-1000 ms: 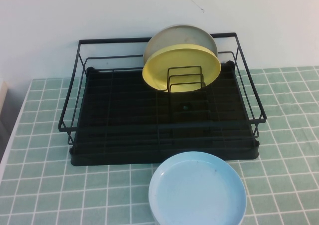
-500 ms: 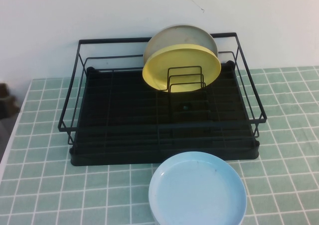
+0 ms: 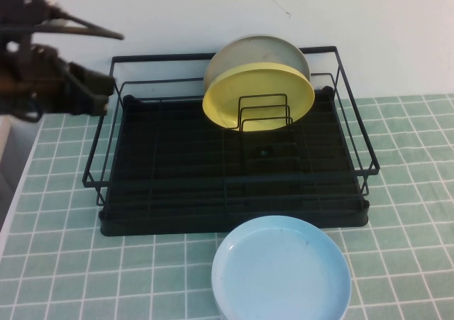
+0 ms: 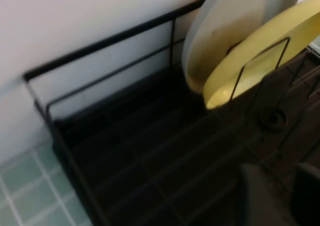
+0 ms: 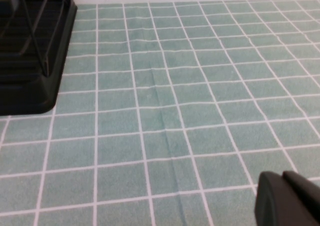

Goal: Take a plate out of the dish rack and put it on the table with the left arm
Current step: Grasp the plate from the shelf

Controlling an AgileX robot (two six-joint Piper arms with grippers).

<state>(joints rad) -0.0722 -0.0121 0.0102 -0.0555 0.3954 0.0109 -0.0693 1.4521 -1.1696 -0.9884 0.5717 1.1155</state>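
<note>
Left gripper (image 3: 99,93) hangs over the far left corner of the dish rack (image 3: 106,171), well apart from the plate (image 3: 259,96), and it carries nothing. From the high view it looks blurred, and in the left wrist view only 2 dark finger ends (image 4: 260,196) show at the edge with a gap between them, so the jaws seem somewhat apart, but how wide I cannot tell with certainty. The pale yellow plate stands on its edge in the small upright plate holder (image 3: 264,114) near the back of the rack, leaning on a grey-white plate (image 3: 259,54) that stands just behind it; the wires of the holder keep both plates upright, so that a gripper can take a rim from above. In my judgement the left arm (image 3: 35,86) is only at the approach step, and the plate is not yet touched. To grasp it, the gripper probably needs to travel to the right along the rack and come down on the upper rim of the yellow plate, without catching the grey-white one. A light blue plate (image 3: 281,270) lies flat on the table (image 3: 411,192) just in front of the rack, touching or almost touching its front edge, so free tiles for putting down are on the left and right sides. Right gripper (image 5: 290,198) is seen only in the right wrist view, low over bare tiles beside a corner of the rack; its opening I cannot tell.
</note>
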